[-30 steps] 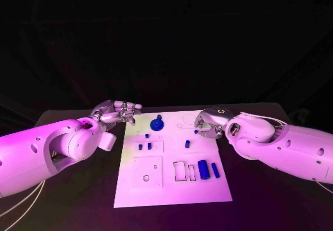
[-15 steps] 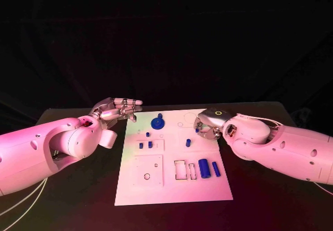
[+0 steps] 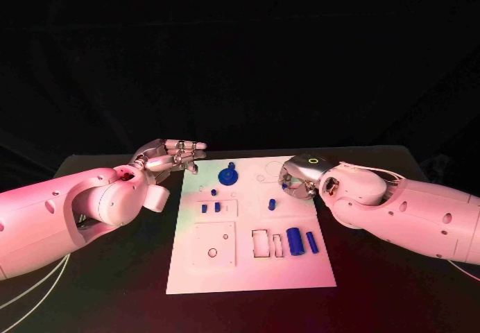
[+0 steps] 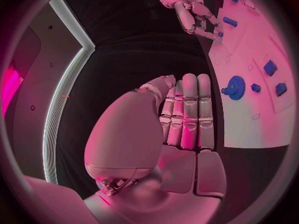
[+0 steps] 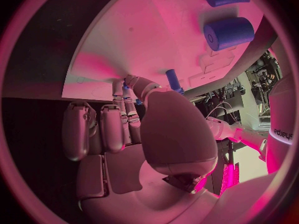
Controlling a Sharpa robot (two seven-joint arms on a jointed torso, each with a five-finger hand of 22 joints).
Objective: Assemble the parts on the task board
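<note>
Our silver right hand [image 3: 300, 179] has edged over the white task board [image 3: 250, 270] near 1 small blue peg [image 3: 271, 205], its grasp indiscernible, while our left hand [image 3: 170, 156] hangs released.

The right hand [image 3: 300, 177] covers the far right part of the task board [image 3: 250, 270]; whether its fingertips pinch a small blue part there is too hidden to tell. The left arm [image 3: 60, 215] is cut off at the left edge

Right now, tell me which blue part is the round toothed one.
The blue gear at the board's far end, between the two hands; the other blue parts are plain pegs, blocks and cylinders.
</note>
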